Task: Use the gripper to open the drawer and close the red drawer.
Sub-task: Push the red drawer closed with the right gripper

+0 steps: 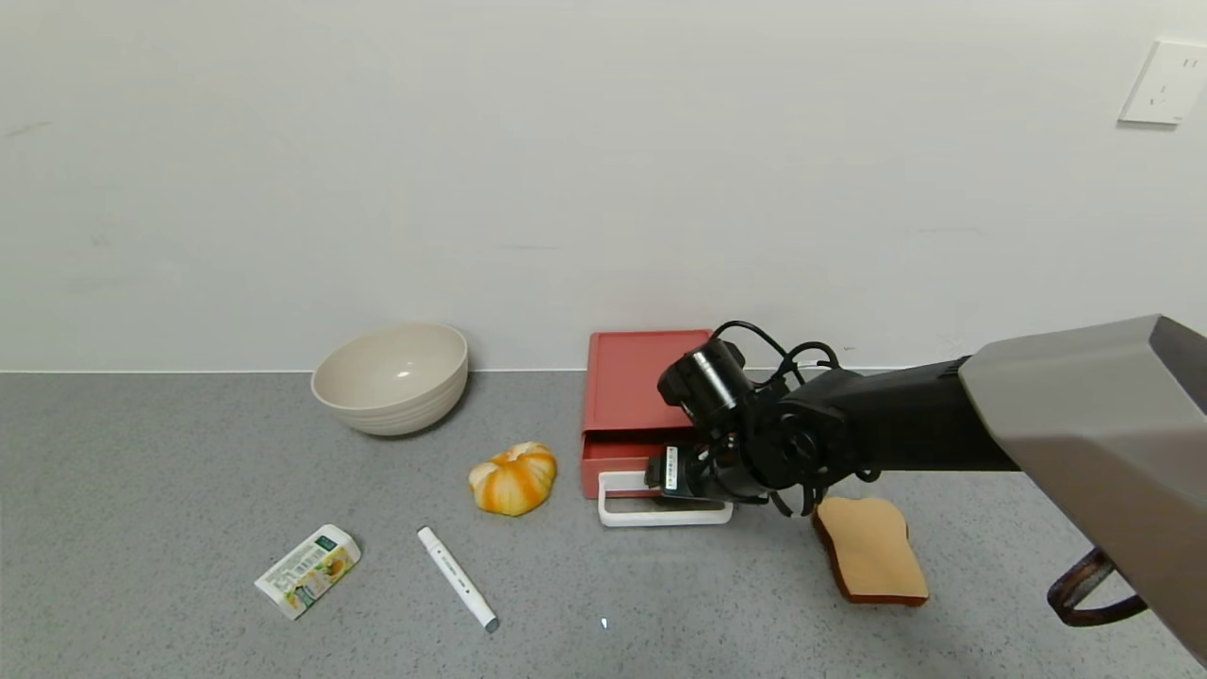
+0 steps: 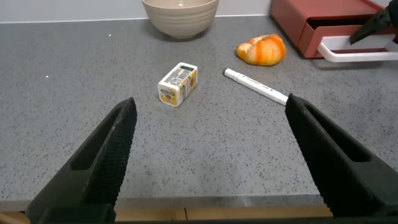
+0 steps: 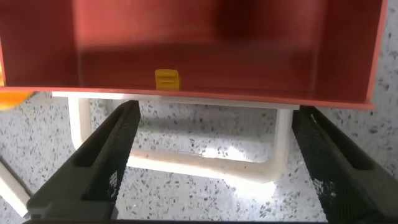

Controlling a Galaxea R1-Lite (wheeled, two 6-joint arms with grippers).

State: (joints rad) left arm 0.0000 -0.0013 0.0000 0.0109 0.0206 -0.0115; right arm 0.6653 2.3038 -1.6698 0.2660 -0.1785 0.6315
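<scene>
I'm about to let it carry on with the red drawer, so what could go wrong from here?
The right claw is open above the white handle, not gripping it, so a pull or push might slip off. The drawer looks light and could slide on the counter rather than its tray moving. The bread slice lies close under the right arm and could be knocked. The left claw is open, off to the side.

Drawer point(image 1: 632, 396) was salmon-red, handle point(image 1: 660, 514) white. Bench point(image 1: 189, 471) was speckled grey. Croissant point(image 1: 514, 478) was orange-and-white striped; bowl point(image 1: 391, 377) cream; pen point(image 1: 457, 577) white; bread point(image 1: 872, 549) tan, brown-crusted.
</scene>
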